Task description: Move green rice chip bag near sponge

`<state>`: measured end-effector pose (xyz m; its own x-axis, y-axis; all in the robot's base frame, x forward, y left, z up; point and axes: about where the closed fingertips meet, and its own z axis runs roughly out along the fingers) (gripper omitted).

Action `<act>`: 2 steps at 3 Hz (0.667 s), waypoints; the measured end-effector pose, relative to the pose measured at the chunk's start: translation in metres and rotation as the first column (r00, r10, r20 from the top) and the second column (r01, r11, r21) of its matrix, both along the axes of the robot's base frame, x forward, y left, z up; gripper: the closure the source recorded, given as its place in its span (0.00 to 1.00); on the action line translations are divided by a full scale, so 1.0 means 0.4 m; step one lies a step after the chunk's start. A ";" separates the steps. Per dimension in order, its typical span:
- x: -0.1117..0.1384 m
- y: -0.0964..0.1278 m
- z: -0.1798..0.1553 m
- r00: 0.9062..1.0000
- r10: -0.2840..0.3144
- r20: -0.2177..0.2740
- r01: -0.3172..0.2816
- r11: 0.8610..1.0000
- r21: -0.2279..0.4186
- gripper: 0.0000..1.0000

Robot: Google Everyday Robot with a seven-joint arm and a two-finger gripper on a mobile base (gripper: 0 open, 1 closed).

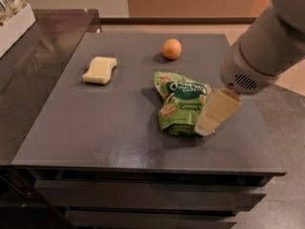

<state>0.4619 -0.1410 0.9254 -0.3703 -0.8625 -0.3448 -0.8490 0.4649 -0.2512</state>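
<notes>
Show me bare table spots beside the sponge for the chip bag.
Bare: the strip between sponge and green rice chip bag, and the front-left table surface in front of the sponge. Crowded: the right side, with the hand at the bag's right edge and the orange behind.

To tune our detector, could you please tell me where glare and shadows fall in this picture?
Camera view: soft glare lies on the table near its front edge; the sponge, orange fruit and green rice chip bag cast faint shadows to their left; the gripper, at the bag's right edge, darkens the table beneath it.
</notes>
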 end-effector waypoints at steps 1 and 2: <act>0.019 0.046 -0.047 1.000 -0.001 -0.007 0.002 0.999 0.043 0.00; 0.028 0.079 -0.088 1.000 0.005 -0.015 -0.004 0.997 0.076 0.00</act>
<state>0.4730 -0.1095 0.8901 -0.3722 -0.8359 -0.4034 -0.8546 0.4782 -0.2023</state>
